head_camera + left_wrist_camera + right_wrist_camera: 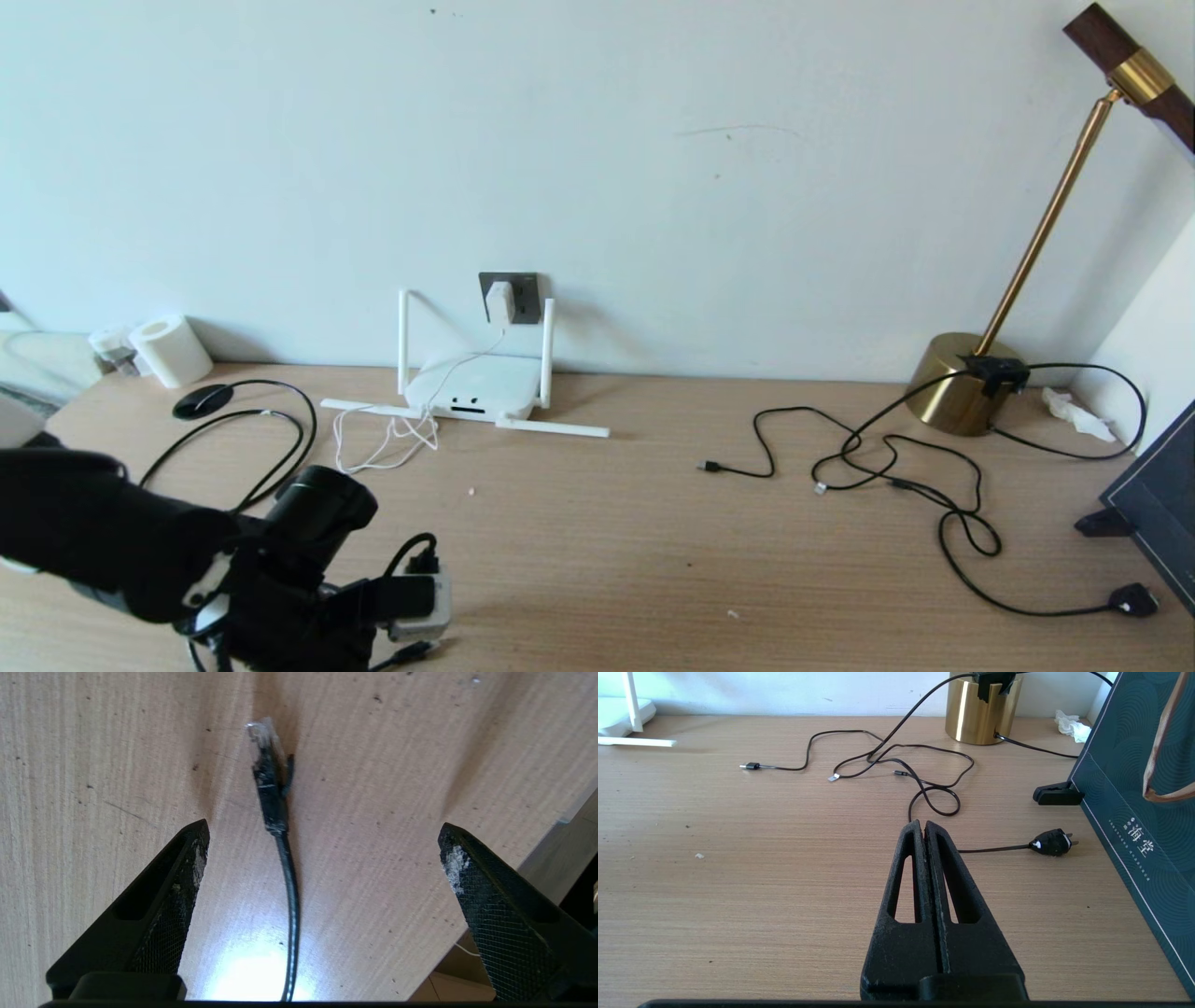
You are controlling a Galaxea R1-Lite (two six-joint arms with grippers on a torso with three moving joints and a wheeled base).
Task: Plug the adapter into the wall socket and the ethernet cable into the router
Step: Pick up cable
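Observation:
The white adapter [500, 303] sits on the dark grey wall socket [523, 285], and its thin white cord runs down to the router [471, 381]. The router lies flat against the wall with its white antennas spread. The black ethernet cable [272, 798] lies on the table with its clear plug at the far end. My left gripper [323, 828] hangs open above it, the cable passing between the fingers without touching them. In the head view that plug shows just past my left gripper, at the table's front left. My right gripper [923, 823] is shut on nothing, low over the table's right part.
A brass lamp [962, 383] stands at the back right, with thin black cables [887, 457] and a black power plug [1134, 599] sprawled before it. A dark teal bag [1134, 788] stands at the right edge. A paper roll [171, 350] sits at the back left.

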